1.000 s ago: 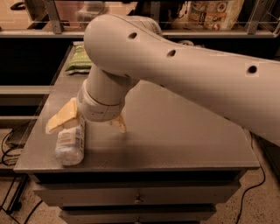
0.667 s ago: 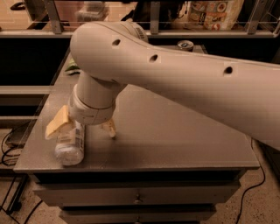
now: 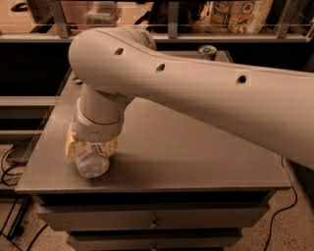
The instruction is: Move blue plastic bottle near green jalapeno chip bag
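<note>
The blue plastic bottle [image 3: 92, 163] lies on its side at the front left corner of the grey table [image 3: 196, 157], its round end toward me. My gripper [image 3: 91, 147] is down over it. One yellowish finger [image 3: 71, 146] is on the bottle's left side and the other on its right, both still closing on it. The bottle still rests on the table. The large white arm [image 3: 196, 93] crosses the view from the right. The green jalapeno chip bag does not show; the arm covers the back left of the table.
A silver can [image 3: 207, 51] stands at the back edge of the table, right of centre. Snack bags [image 3: 240, 14] sit on a shelf behind a rail. The table has drawers [image 3: 154, 223] in front; cables lie on the floor at left.
The gripper has moved left and down onto the bottle, and its fingers have drawn closer together around it. The bottle has shifted a little to the right.
</note>
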`<state>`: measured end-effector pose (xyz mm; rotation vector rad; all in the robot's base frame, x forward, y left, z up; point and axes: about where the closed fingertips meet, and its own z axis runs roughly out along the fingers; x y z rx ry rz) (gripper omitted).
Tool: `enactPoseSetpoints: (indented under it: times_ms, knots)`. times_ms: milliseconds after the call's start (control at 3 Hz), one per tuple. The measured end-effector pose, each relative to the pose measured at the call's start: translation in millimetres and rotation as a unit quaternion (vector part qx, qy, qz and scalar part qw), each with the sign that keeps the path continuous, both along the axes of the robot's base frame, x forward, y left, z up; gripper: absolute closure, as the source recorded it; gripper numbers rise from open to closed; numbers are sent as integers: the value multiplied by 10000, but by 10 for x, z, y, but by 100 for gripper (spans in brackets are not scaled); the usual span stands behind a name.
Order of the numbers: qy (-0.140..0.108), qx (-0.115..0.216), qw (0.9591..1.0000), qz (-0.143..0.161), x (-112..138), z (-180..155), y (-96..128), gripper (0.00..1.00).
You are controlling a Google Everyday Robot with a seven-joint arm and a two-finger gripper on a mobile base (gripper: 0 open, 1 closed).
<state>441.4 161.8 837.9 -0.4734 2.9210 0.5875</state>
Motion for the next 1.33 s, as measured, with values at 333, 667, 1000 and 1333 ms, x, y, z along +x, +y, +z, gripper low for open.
enactPoseSetpoints:
  times_ms: [333,667,1000,1333]
  knots:
    - [-1,0,10000,-2,1,4,-1,78]
    - [-239,2,9993,-290,126,149,-270,99]
    - [-360,325,9972,-575,325,289,-652,100]
    - [-363,702,9951,-587,553,368,-1050,100]
